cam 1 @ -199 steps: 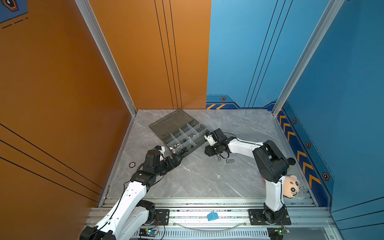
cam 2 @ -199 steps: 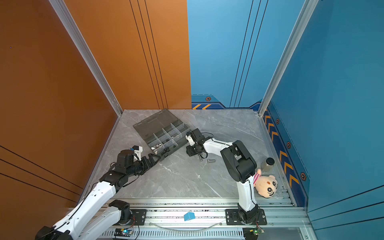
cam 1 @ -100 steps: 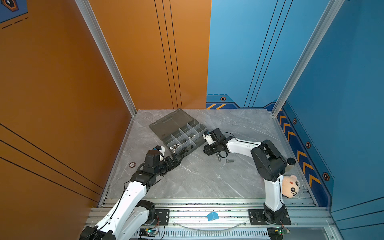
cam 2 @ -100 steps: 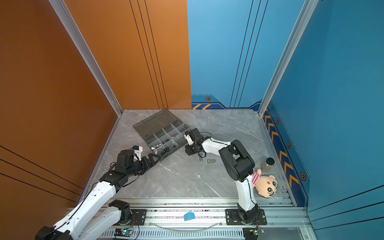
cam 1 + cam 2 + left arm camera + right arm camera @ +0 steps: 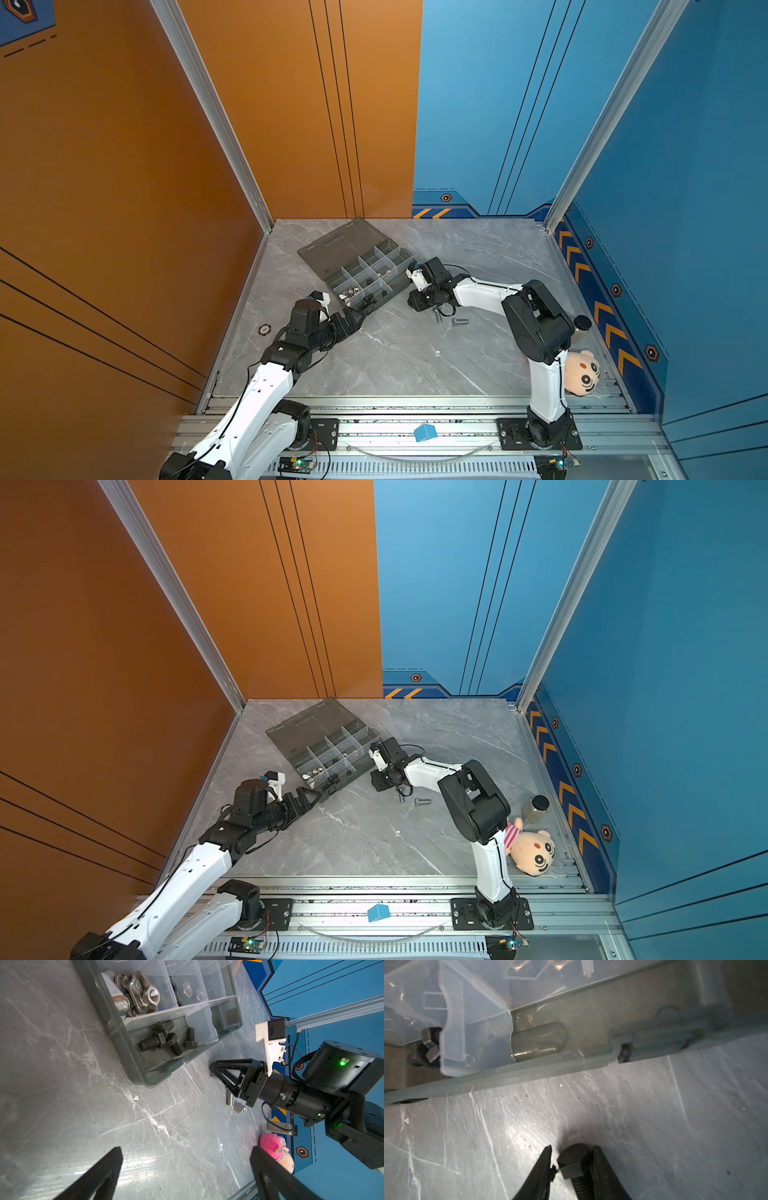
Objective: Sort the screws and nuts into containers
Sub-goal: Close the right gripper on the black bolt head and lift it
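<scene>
The black bolt point(image 5: 574, 1162) lies flat on the table point(image 5: 467, 1136), just on the near side of the box point(image 5: 633, 1012) and right of its nearest corner, with its head towards the box wall. I judge it hard steel, small and light for me, but smooth on the hex head and likely to roll or swivel if pinched off-centre. The flats of the head, or the thread just behind it, look like the surest hold. My right claw point(image 5: 571, 1151) sits low with its jaws narrow on either side of that head. One finger is against it and there is a sliver of gap at the other, so I cannot tell whether I grip it. In the box, the nearest corner compartment holds a few black bolts point(image 5: 166, 1041), and the one beside it holds silver wing nuts point(image 5: 137, 991). Two silver bolts point(image 5: 459, 321) lie loose on the table to the right. My left claw point(image 5: 185, 1172) hangs wide open and empty near the box's corner.
</scene>
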`<move>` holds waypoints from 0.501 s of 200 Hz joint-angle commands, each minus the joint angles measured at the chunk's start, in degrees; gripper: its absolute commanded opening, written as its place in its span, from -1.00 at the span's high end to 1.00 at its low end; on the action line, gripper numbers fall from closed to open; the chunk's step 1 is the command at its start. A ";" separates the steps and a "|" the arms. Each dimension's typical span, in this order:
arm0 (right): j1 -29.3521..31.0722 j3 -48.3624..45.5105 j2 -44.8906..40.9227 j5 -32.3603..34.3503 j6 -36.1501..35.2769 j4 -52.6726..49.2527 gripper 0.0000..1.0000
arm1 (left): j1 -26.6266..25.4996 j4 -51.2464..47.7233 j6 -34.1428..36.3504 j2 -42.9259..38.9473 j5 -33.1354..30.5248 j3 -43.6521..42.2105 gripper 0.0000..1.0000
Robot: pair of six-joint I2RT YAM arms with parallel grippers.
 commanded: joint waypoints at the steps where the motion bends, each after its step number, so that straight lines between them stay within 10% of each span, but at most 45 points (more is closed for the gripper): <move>1: 0.62 -2.55 -0.69 1.05 -0.54 -3.19 0.34 | -0.32 0.23 0.07 -0.21 0.12 0.93 -0.95; 100: 0.48 -4.09 -4.88 -2.22 0.39 0.37 1.00 | -0.32 -0.06 0.11 -1.19 0.16 0.79 -0.95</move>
